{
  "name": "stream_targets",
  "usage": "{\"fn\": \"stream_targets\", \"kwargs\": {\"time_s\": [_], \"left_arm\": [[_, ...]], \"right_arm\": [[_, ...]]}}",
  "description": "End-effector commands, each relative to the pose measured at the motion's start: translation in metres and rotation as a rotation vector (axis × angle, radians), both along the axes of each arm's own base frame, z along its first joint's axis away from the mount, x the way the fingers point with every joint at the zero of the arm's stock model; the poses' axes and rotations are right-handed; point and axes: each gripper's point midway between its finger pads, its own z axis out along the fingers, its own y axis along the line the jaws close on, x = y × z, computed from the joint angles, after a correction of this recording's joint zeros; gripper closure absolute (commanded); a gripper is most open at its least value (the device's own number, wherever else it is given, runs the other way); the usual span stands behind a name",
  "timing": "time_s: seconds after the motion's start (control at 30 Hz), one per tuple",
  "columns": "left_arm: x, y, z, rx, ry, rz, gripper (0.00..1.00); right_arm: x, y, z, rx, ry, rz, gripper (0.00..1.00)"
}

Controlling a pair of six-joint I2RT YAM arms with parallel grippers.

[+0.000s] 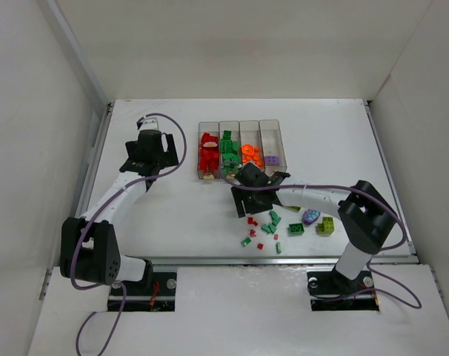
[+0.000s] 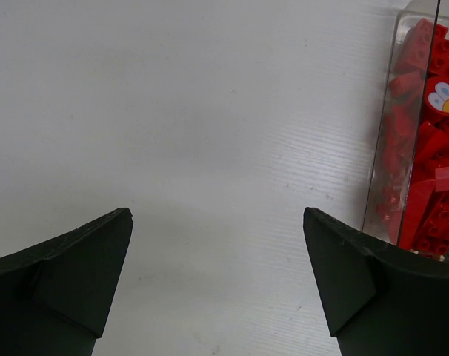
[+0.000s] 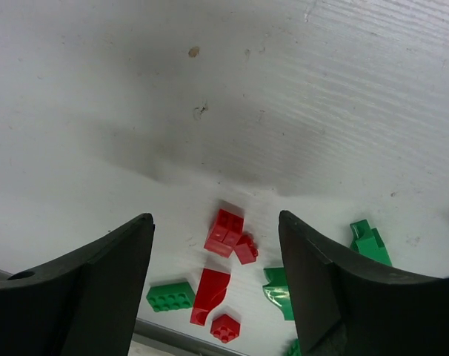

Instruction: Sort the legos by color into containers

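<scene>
The right gripper (image 3: 215,217) is spread wide and empty, framing a red brick pair (image 3: 226,231) between its fingers. The other loose legos (image 1: 273,226) lie just nearer and to the right. The red bin (image 1: 207,159) lies far-left of it. The left gripper (image 2: 217,215), even wider and empty, hovers beside that bin, well apart from the pile.

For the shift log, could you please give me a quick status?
Left claw open, empty, beside red-filled bin. Right claw open over loose red legos. Nothing blocking.
</scene>
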Motion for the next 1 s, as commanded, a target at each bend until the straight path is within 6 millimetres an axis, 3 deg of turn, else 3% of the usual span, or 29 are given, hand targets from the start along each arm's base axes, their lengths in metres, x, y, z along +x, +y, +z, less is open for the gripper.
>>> {"fn": "stream_targets", "kwargs": {"time_s": [0.0,0.23,0.4,0.5,0.63,0.73,0.8,0.97], "left_arm": [[0.003,0.002,0.001,-0.015,-0.023,0.015,0.01],[0.004,0.001,0.006,-0.019,-0.041,0.015,0.01],[0.004,0.001,0.006,-0.019,-0.041,0.015,0.01],[0.004,0.001,0.006,-0.019,-0.041,0.015,0.01],[0.004,0.001,0.006,-0.019,-0.041,0.015,0.01],[0.004,0.005,0.006,-0.019,-0.041,0.024,0.01],[0.004,0.005,0.006,-0.019,-0.041,0.024,0.01],[0.002,0.005,0.003,-0.017,-0.032,0.024,0.01]], "right_arm": [[0.004,0.003,-0.005,0.008,-0.012,-0.048,0.27],[-0.017,-0.005,-0.029,-0.044,0.039,-0.034,0.43],[-0.018,-0.005,-0.022,-0.026,0.029,-0.043,0.49],[-0.019,-0.003,-0.019,-0.012,0.031,-0.038,0.63],[-0.018,-0.002,-0.015,-0.004,0.024,-0.038,0.89],[-0.011,0.005,0.0,0.014,-0.004,-0.013,0.99],[-0.001,0.01,0.01,0.017,-0.047,-0.001,1.0],[0.05,0.046,0.072,0.068,-0.243,0.056,1.0]]}}
